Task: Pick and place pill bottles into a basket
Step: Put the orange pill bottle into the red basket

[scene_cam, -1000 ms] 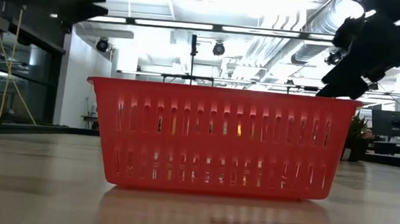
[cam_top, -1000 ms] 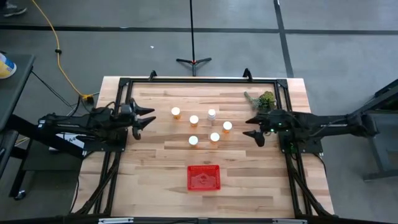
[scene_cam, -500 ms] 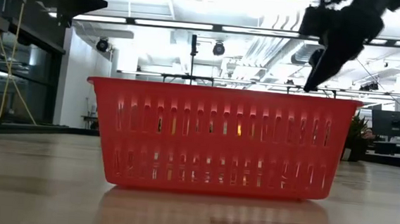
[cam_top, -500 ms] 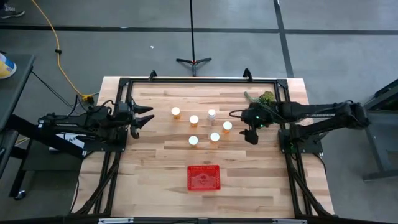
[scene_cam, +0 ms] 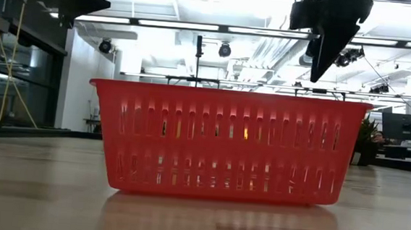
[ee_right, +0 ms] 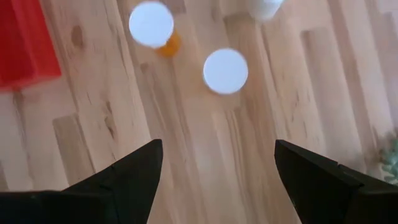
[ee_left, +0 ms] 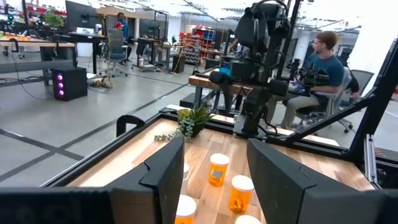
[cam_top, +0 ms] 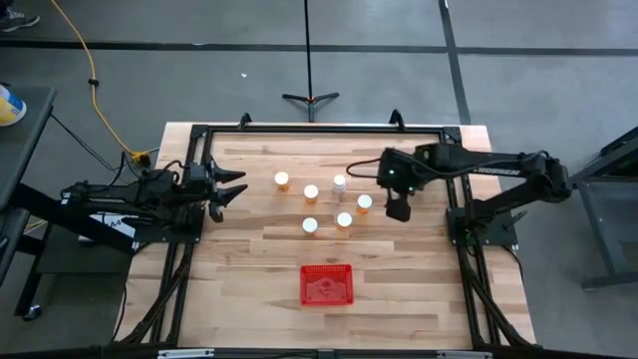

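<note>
High view: right pincer point(cam_top: 397, 207), spread wide and empty, hovers beside nearest pill bottle point(cam_top: 365, 202); reach step, descent and centring needed next.

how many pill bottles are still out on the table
6, all standing on the table beyond the basket, none in it: far row; near row; one beside the right gripper.

Bottles point(cam_top: 310, 192) behind basket point(cam_top: 327, 285), apart

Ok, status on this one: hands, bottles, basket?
Right hand open, beside the pill bottles. Left hand open, waiting at table's left. Six bottles standing; none visible in basket. Nothing blocking.
</note>
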